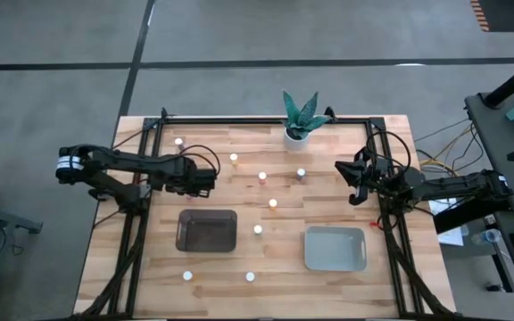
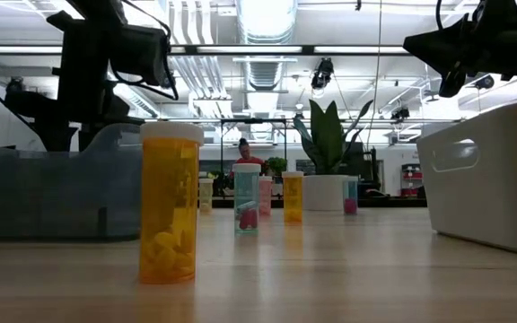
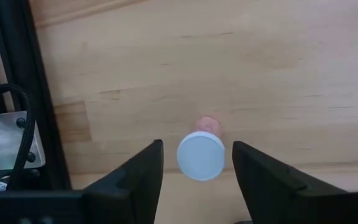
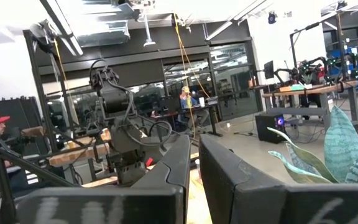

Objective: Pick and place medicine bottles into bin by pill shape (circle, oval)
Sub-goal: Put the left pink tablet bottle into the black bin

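Left tool (image 3: 194, 177) hangs low over the surface (image 1: 328, 285), fingers (image 3: 138, 180) apart, straddling one bottle (image 3: 201, 155) seen cap-on from above; a clear gap shows on each side of the cap, so nothing is gripped. In the high view this tool (image 1: 205, 181) sits near the surface's left edge, just beyond the far side of the dark bin (image 1: 207, 230). Right tool (image 1: 355, 181) is raised at the right edge, fingers together, empty, waiting. Handling, judged: the bottles are small rigid plastic cylinders, light, tall for their base, so a sideways nudge could tip or roll one; walls look smooth and somewhat slippery. Best hold is probably across the body just under the cap, where the cap's lip would stop a downward slip; modest squeeze should do, as the shell looks stiff. Pill shape shows through the translucent walls in the low view, most plainly in the nearest orange bottle (image 2: 170, 202). Count, high view: eight white caps visible standing apart on the surface, none inside either bin; the bottle between the left fingers is hidden under the arm there, so I judge nine in all. Bins: two, the dark one and the pale bin (image 1: 335, 249) toward the right, both at the near half. One potted plant (image 1: 302, 116) at the far edge.
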You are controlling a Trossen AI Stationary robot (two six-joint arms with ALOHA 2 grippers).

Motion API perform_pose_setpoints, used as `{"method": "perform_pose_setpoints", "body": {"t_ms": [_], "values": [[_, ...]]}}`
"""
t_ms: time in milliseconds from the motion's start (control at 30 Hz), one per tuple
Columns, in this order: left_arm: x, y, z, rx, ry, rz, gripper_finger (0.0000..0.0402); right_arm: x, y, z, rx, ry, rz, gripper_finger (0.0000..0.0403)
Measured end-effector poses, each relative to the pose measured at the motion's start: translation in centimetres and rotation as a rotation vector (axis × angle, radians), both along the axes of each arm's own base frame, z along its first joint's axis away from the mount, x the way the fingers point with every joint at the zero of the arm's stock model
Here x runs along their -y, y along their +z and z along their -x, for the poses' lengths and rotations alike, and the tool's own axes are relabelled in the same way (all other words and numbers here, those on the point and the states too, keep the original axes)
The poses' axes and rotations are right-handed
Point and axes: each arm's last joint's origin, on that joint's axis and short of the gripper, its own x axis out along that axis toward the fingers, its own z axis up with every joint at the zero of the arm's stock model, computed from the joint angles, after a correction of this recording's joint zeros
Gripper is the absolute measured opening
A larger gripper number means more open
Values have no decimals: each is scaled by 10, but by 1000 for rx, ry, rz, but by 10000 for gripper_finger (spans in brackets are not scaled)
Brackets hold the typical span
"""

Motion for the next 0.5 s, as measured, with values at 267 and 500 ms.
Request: {"method": "perform_pose_setpoints", "body": {"t_ms": [267,500], "values": [[0,-1,-2,15,0,-5,127,0,0,0,0,0,0,27],[0,-1,-2,14,1,-8,104,0,0,0,-2,-2,5,27]]}}
